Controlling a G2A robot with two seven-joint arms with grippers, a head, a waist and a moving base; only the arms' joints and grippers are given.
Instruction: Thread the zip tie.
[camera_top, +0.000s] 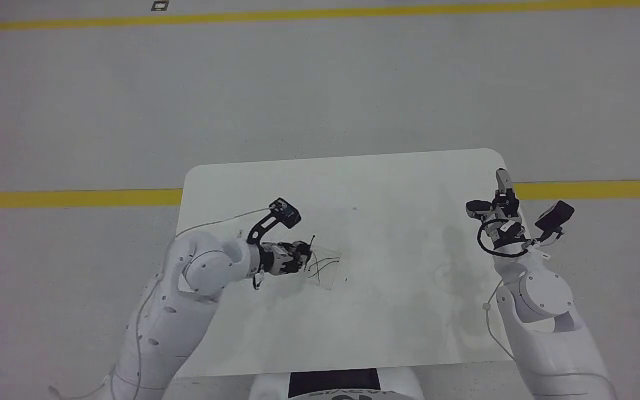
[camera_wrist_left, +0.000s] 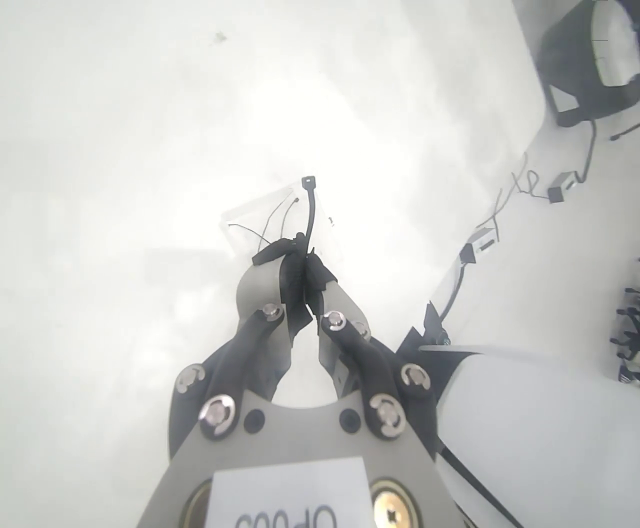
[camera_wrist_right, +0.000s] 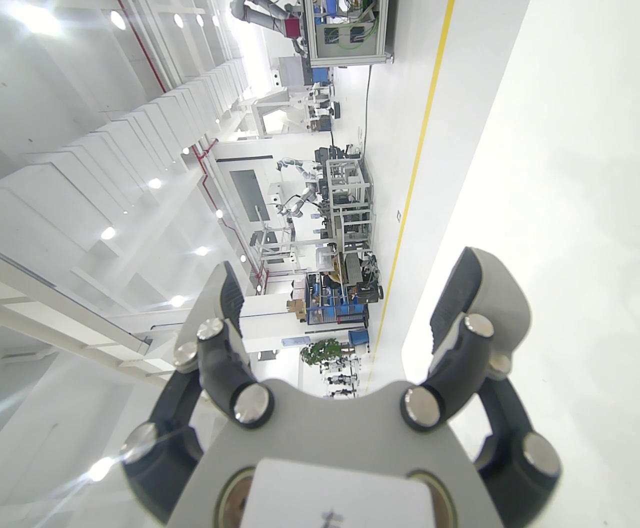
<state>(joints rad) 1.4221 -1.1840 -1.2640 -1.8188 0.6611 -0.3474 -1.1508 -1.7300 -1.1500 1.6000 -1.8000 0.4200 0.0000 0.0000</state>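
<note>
A thin black zip tie (camera_wrist_left: 312, 210) sticks out beyond the tips of my left gripper (camera_wrist_left: 299, 250), its small square head at the far end. The left gripper is shut on the tie's strap. From the top, this gripper (camera_top: 300, 256) sits over the table's left-middle, with the tie (camera_top: 311, 243) poking out of it. Thin dark wire-like strands (camera_top: 325, 266) lie on the table just beyond it, over a clear plastic piece (camera_wrist_left: 260, 210). My right gripper (camera_wrist_right: 345, 285) is held up at the table's right edge (camera_top: 487, 210), open, nothing between its fingers.
The white table (camera_top: 400, 300) has broad bare surface in the middle and right. Its near edge and cables on the floor (camera_wrist_left: 505, 210) appear in the left wrist view. A yellow floor line (camera_top: 90, 197) runs behind the table.
</note>
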